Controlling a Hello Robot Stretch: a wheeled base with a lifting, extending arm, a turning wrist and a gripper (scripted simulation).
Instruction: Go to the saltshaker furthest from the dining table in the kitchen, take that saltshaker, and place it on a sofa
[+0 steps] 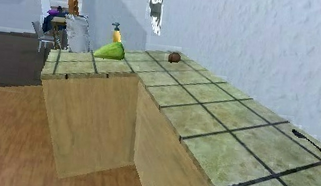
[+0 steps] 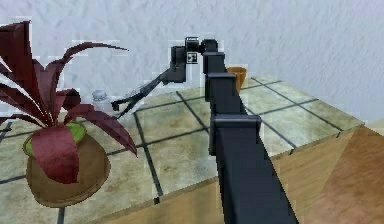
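Arm side view: gripper (image 2: 122, 101) fingertips lie just right of small pale shaker (image 2: 100, 97), standing near tiled counter's (image 2: 290, 120) wall edge; whether anything's held, cannot tell.

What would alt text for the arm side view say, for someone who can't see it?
A dark arm reaches across a tiled counter, its pincer ending near a small pale thing by the white wall. A red-leaved plant in a brown pot stands at the view's left.
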